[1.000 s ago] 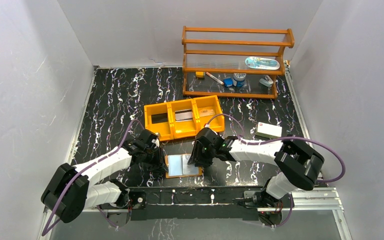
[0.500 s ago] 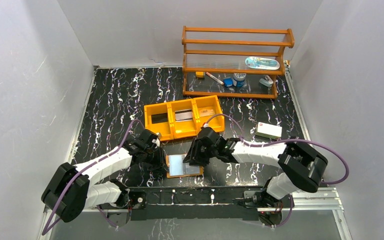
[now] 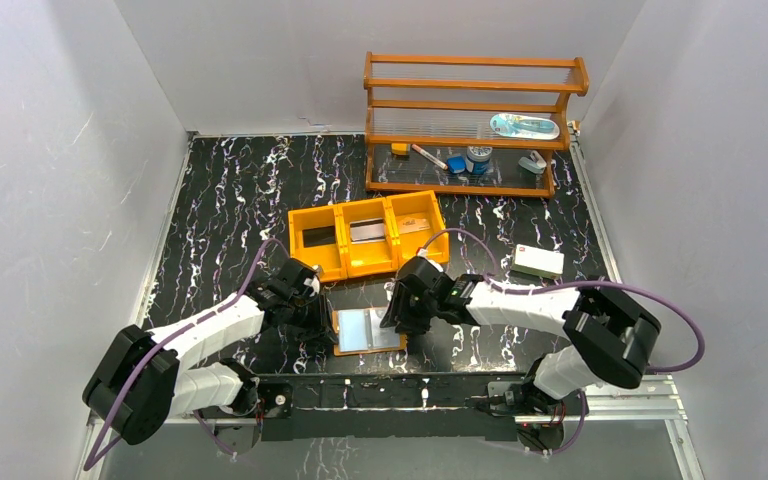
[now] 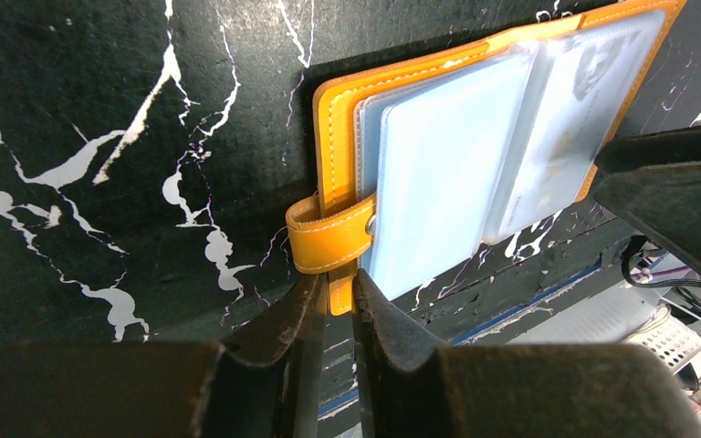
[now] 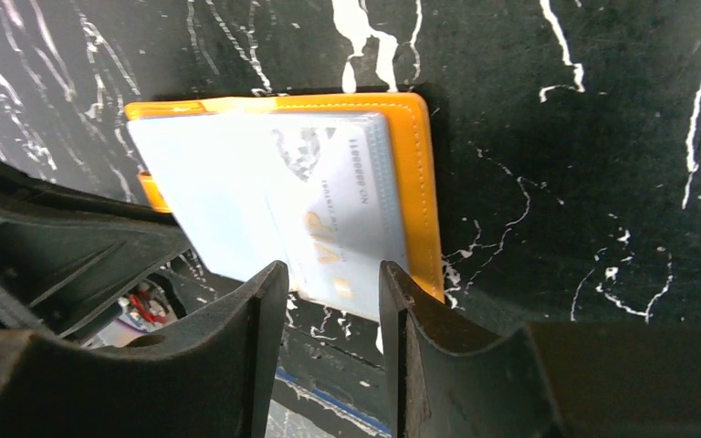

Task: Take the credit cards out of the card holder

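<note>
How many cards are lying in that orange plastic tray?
3 in the orange plastic tray, one per compartment: a dark card on the left, a grey card in the middle, a tan card on the right. More may lie hidden underneath.

It looks like a robotics lab test cell. Plain white panel walls (image 3: 50, 150) box in a black, white-veined marble-pattern tabletop (image 3: 240, 190). Two white-and-black robot arms (image 3: 210, 325) are bolted to a silver aluminium rail (image 3: 620, 395) along the near edge. Small props sit on a wooden three-tier shelf rack (image 3: 470, 90).
</note>
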Tool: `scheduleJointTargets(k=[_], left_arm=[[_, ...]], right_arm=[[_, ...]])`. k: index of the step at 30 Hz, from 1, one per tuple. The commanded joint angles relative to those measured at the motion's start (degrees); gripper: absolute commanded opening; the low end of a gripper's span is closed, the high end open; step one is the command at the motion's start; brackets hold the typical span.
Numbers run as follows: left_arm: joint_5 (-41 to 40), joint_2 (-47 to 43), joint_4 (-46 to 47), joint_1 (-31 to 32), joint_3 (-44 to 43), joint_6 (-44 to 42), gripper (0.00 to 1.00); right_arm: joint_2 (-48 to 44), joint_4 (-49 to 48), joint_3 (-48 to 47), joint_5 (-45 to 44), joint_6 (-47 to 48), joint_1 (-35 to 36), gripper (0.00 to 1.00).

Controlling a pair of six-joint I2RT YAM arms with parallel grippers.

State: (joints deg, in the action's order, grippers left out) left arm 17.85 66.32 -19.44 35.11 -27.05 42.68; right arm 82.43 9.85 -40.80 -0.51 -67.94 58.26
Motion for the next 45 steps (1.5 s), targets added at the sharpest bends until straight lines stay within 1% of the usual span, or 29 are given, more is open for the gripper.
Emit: scheduleJointTargets(k=[1, 3, 6, 11, 13, 15, 18, 22, 27, 30, 33, 35, 39, 45], left_arm=[[1.3, -0.2, -0.2, 0.4, -1.2, 0.0, 0.15], [1.3, -0.2, -0.2, 0.4, -1.2, 0.1, 0.15], [1.4, -0.3, -0.2, 0.4, -1.3, 0.1, 0.15], [1.5, -0.1, -0.1, 0.4, -1.4, 0.1, 0.15], [1.6, 0.1, 0.0, 0.4, -1.4, -0.1, 0.15], [1.8, 0.6, 0.1, 0.4, -1.5, -0.3, 0.15], [2.0, 0.9, 0.1, 0.4, -1.8, -0.6, 0.15], [2.0, 0.6, 0.2, 0.4, -1.5, -0.4, 0.15], [2.0, 0.5, 0.1, 0.4, -1.3, -0.4, 0.15], [2.1, 0.6, 0.1, 0.4, -1.5, -0.4, 0.15], [2.1, 0.4, 0.1, 0.4, -1.6, -0.4, 0.15], [2.1, 0.4, 0.1, 0.4, -1.5, -0.4, 0.14], [2.1, 0.4, 0.1, 0.4, -1.5, -0.5, 0.14], [2.1, 0.4, 0.1, 0.4, -1.6, -0.4, 0.14]], right_arm=[[2.5, 0.3, -1.8, -0.1, 1.3, 0.3, 0.5], [3.8, -0.3, -2.0, 0.6, 1.7, 0.3, 0.5], [5.0, 1.6, -2.8, 0.1, 2.0, 0.3, 0.5], [5.0, 2.9, -3.7, -0.6, 2.5, 0.4, 0.5], [4.8, 0.3, -3.4, 1.0, 2.9, 0.3, 0.5], [4.1, -5.4, -1.8, 4.6, 2.9, 0.3, 0.49], [2.5, -10.8, -0.2, 6.8, 1.6, 0.3, 0.47], [0.1, -12.1, -0.2, 6.7, 1.3, 0.4, 0.47], [-0.8, -12.9, -0.2, 7.4, 0.9, 0.4, 0.46], [-1.2, -9.3, -0.8, 4.8, 0.9, 0.3, 0.47], [-1.1, -0.4, -3.1, -0.4, 1.7, 0.4, 0.5], [-0.9, 3.6, -4.1, -2.8, 2.4, 0.3, 0.52], [0.8, 5.0, -4.3, -3.2, 3.0, 0.3, 0.53], [4.0, 1.7, -3.7, 0.3, 3.5, 0.4, 0.52]])
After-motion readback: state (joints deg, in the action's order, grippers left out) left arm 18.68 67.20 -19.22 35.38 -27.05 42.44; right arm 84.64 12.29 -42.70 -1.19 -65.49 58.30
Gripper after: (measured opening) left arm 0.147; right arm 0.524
